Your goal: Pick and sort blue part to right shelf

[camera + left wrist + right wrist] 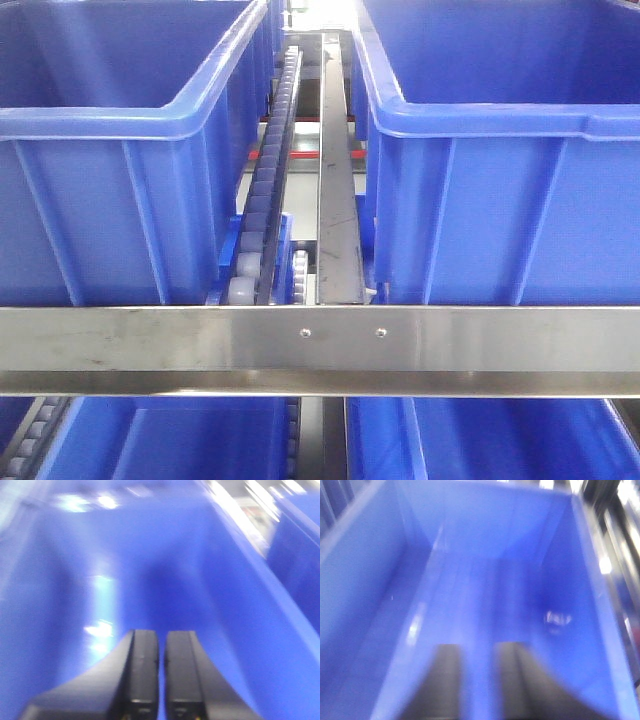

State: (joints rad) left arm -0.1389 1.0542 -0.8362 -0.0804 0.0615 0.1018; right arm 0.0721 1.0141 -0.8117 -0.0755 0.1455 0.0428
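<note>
The blue part shows in no view. The right shelf fills the front view: a brushed steel cross rail [150,345], a white roller track [268,190] and large blue bins [500,200]. Neither gripper appears in the front view. In the left wrist view my left gripper [161,633] hangs over the inside of a blue bin [240,610]; its black fingers stand almost together with only a thin slit, nothing between them. In the blurred right wrist view my right gripper [479,647] is over the floor of a blue bin [365,580]; its fingers stand apart with only blue bin floor between them.
A second blue bin [100,200] stands left of the roller track, and a steel divider rail [335,180] runs back between the two bins. More blue bins [180,440] sit on the level below the cross rail.
</note>
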